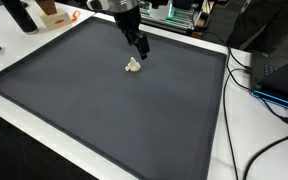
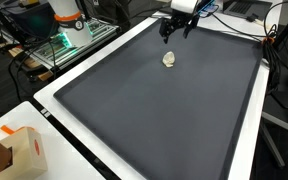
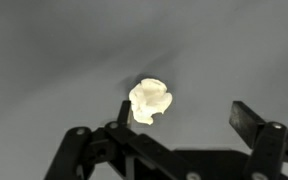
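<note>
I had the claw [image 1: 141, 48] spread as wide as it went, and it had hold of nothing. Both exterior views showed it tilted, tips down, well above the worktop [image 1: 104, 115] near the edge where the arm stood. In the wrist view the claw [image 3: 184, 115] showed its two dark fingers [image 3: 246, 116] standing well apart with grey surface between them.

The nearest thing to it was a small pale crumpled lump [image 1: 133, 66], whitish-yellow and lying alone on the dark surface. In both exterior views the lump [image 2: 169, 59] sat just beside the claw [image 2: 170, 34], a little further in from that edge and apart from the tips. Through the wrist camera the lump [image 3: 149, 100] lay close by one fingertip, in the gap between the two; it did not touch.

The worktop [image 2: 154, 115] was a broad dark grey mat with a white border. Beyond one side edge, black cables [image 1: 249, 75] ran down past the border. Off a corner far from the claw, a cardboard box [image 2: 19, 150] sat beside the worktop in an exterior view.
</note>
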You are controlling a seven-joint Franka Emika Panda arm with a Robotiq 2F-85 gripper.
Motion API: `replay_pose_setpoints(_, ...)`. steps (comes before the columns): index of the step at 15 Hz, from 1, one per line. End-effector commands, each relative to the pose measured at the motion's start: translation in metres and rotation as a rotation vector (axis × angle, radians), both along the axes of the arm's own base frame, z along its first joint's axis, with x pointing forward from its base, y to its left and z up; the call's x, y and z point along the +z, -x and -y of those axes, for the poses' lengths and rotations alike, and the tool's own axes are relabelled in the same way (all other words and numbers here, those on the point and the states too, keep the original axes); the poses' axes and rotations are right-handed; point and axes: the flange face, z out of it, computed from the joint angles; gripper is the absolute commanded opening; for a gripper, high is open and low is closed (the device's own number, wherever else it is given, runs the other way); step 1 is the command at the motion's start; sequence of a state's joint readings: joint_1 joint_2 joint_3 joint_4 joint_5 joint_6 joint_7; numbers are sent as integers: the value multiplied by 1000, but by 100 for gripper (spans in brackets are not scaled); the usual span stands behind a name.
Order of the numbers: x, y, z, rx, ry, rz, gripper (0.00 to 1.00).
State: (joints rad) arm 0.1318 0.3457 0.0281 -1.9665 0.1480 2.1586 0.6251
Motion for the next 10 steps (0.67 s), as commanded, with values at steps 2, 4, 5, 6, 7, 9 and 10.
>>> replay_pose_setpoints(2, -31, 3, 9, -81, -32, -49, 100)
replay_pose_setpoints(4, -43, 4, 11, -82, -19, -58, 100)
replay_pose_setpoints(5, -48, 4, 12, -85, -14, -61, 100)
replay_pose_setpoints(6, -53, 5, 12, -86, -12, -64, 100)
replay_pose_setpoints(7, -58, 5, 13, -83, -4, -64, 100)
replay_pose_setpoints(9, -65, 5, 14, -78, 0, -67, 100)
replay_pose_setpoints(10, -69, 4, 15, -74, -2, -66, 100)
